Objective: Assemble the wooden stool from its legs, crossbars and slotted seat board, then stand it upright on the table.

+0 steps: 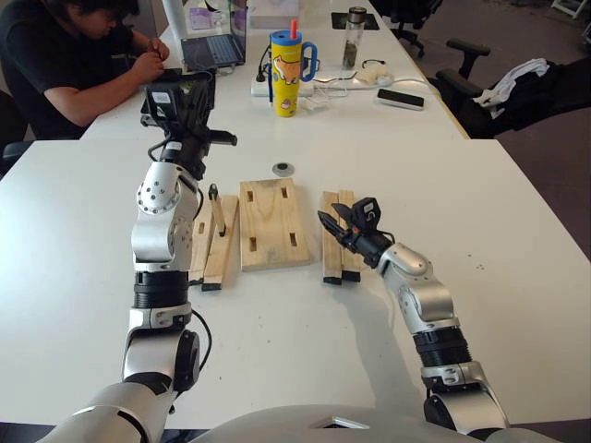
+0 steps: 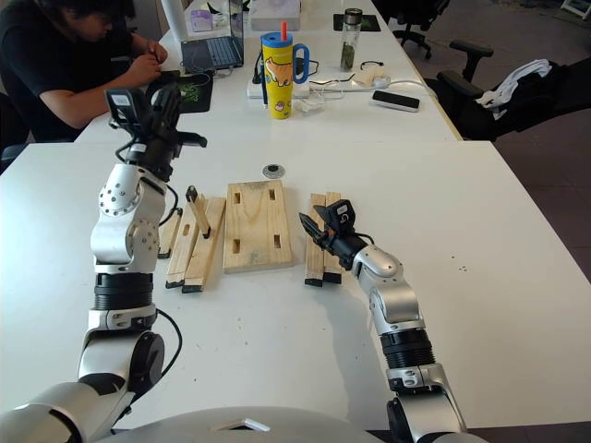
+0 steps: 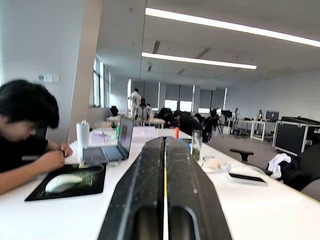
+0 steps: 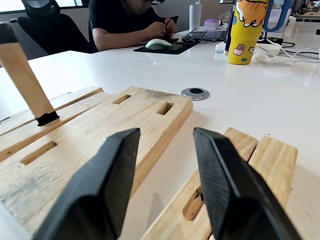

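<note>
The slotted seat board [image 1: 274, 223] lies flat in the middle of the white table [image 1: 480, 212]. Left of it lie several legs [image 1: 214, 245] side by side, and one thin piece [image 1: 218, 212] slants up from them. Two more legs [image 1: 338, 238] lie right of the board. My right gripper [image 1: 337, 219] hovers open just over these two legs, pointing toward the board, with nothing between its fingers [image 4: 115, 180]. My left gripper [image 1: 180, 97] is raised high above the far left of the table, shut on nothing, its fingers [image 3: 145, 190] pressed together.
A round grey grommet [image 1: 283, 169] sits just beyond the board. On the far table stand a yellow cup [image 1: 286, 74], a bottle [image 1: 353, 37], a phone [image 1: 400, 98] and a laptop [image 1: 214, 46], with a person seated there. An office chair [image 1: 480, 92] stands at the right.
</note>
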